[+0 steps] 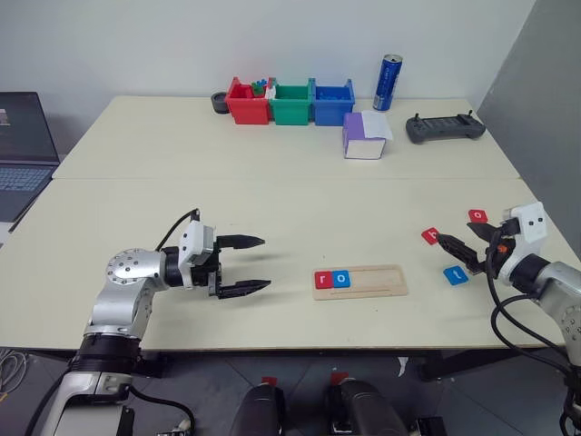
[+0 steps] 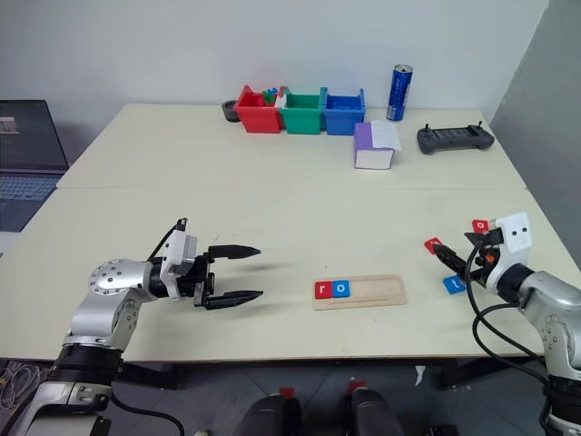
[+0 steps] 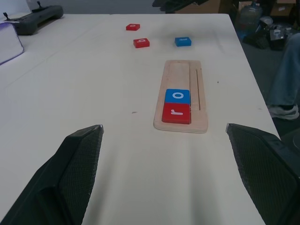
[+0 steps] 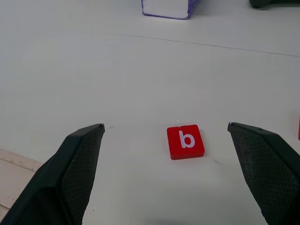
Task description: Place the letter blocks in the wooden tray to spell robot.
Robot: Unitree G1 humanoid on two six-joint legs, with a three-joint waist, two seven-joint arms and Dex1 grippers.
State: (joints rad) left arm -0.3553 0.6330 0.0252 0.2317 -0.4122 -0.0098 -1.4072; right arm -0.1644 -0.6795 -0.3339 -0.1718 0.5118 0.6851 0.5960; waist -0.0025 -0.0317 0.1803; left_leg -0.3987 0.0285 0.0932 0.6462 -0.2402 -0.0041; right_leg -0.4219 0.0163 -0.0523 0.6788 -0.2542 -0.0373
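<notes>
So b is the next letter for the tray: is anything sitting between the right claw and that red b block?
Nothing visible does. In the right wrist view the red b block lies flat on bare table, between and just ahead of the open fingers of the right claw. The other loose tiles lie off to the sides.

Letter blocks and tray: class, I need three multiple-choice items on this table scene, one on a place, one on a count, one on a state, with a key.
1. Where does the red r block sit?
A. in the tray, at its left end
B. beside the purple box
C. in the green bin

2. How many blocks lie loose on the table, outside the tray?
A. one
B. three
C. five

3. How stands the right gripper?
A. shut on the b block
B. shut and empty
C. open, with the b block lying ahead between its fingers

Key:
1 A: the r block lies in the tray next to the blue o block.
2 B: two red and one blue lie near the right gripper.
3 C: the b block rests untouched on the table.
</notes>
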